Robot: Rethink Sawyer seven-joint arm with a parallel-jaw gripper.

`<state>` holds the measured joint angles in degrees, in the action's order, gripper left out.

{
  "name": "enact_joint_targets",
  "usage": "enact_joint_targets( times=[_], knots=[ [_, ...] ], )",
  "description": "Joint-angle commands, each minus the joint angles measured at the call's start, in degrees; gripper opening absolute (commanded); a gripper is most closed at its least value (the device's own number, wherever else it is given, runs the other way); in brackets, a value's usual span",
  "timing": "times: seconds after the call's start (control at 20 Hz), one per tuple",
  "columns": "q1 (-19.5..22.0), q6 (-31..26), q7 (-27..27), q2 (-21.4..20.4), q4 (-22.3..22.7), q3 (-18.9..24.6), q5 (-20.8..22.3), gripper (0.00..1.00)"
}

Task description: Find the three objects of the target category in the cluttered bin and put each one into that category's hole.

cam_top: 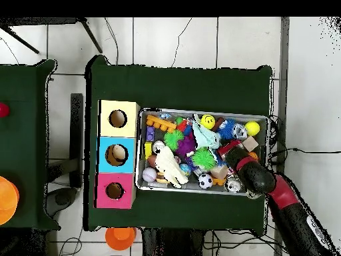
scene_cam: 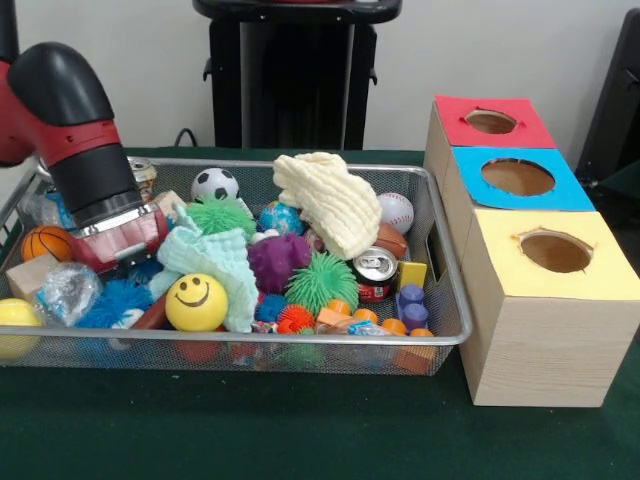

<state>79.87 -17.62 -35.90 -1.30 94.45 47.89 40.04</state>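
My gripper (scene_cam: 120,250) is sunk among the toys at one end of the bin (scene_cam: 440,335), and its fingers are buried, so I cannot tell whether they are spread or clenched. My arm (cam_top: 286,200) hides the toys beneath it. The bin sits on the green counter (scene_cam: 250,425), its long axis running toward the box (scene_cam: 545,345) with three holes, which stands just beside its short end.

Red-black arm (scene_cam: 70,120) angled down, wrist low; claw (scene_cam: 120,245) buried, finger state unclear.
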Motion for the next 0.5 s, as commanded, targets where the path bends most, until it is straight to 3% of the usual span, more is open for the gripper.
enact_joint_targets(
  times=[0.05, 0.2, 0.5],
  knots=[
    [-1.9, -12.4, 12.8, 8.9, 7.5, 1.7, 2.5, 1.0],
    [-3.0, -12.1, 11.5, 7.4, 8.2, 1.0, 3.4, 1.0],
    [-10.2, -8.3, 2.2, -1.4, 11.5, -3.1, 5.6, 1.0]
  ],
)
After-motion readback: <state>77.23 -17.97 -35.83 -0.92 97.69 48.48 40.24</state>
